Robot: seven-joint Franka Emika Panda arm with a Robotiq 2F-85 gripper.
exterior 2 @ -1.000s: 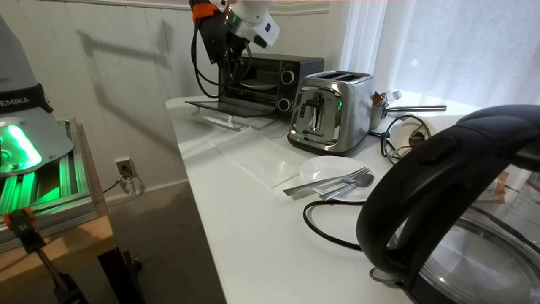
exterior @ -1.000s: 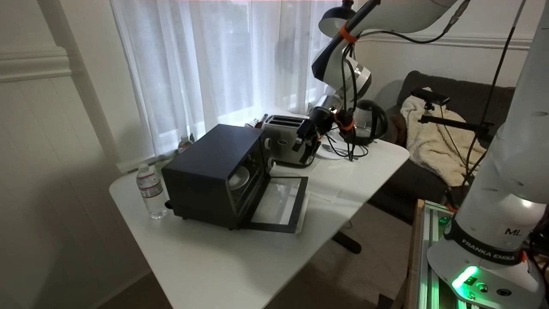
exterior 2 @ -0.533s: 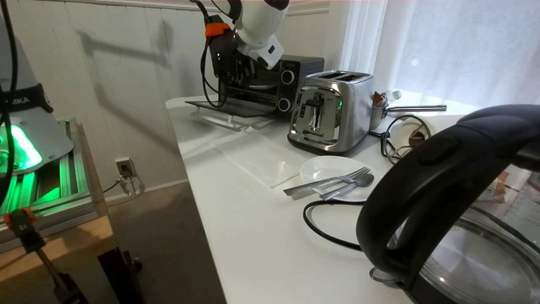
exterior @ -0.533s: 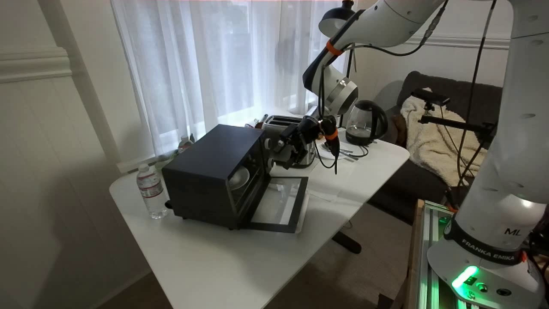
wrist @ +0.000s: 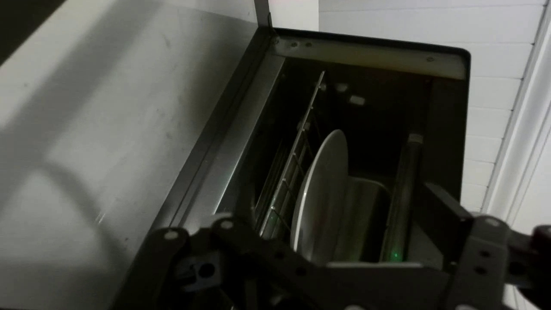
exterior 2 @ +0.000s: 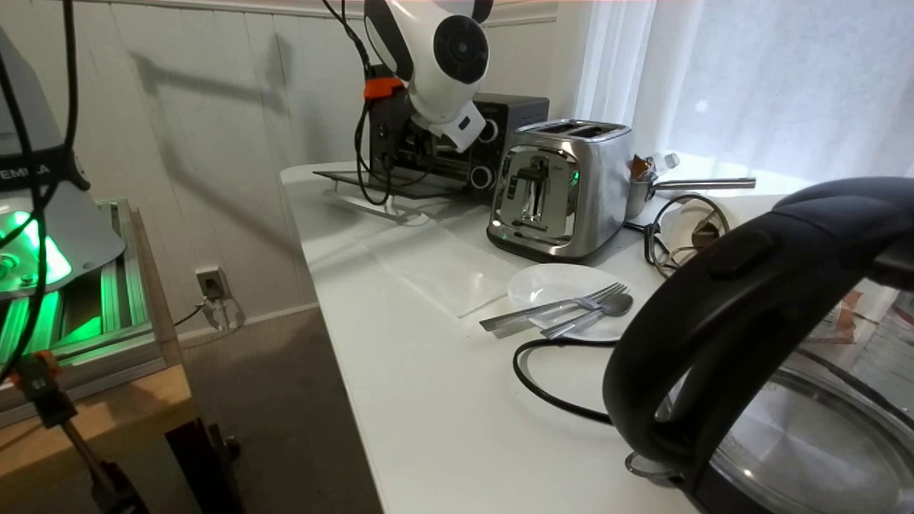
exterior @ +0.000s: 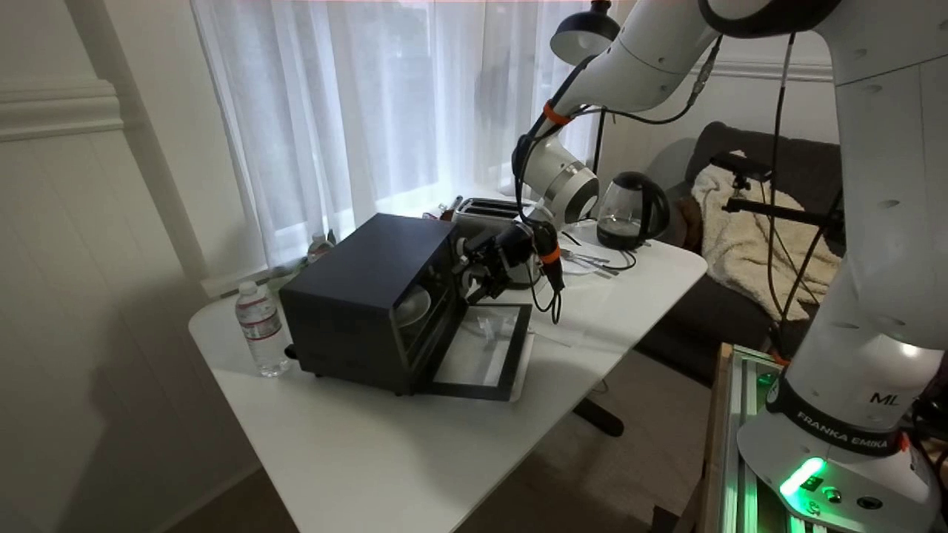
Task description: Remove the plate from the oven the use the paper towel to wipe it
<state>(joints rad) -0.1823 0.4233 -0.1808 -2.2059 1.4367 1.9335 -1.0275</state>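
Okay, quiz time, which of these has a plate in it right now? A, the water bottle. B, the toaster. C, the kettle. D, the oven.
D: the wrist view shows a plate inside the oven, and an exterior view shows its pale rounded shape through the oven's open front.

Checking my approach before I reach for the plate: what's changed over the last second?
In an exterior view, the gripper has moved down and left in the picture, closing in on the open front of the oven. Nothing was taken hold of or let go; the jaws stand apart. Unchanged: the plate inside the oven, the lowered door, the toaster and the bottle.
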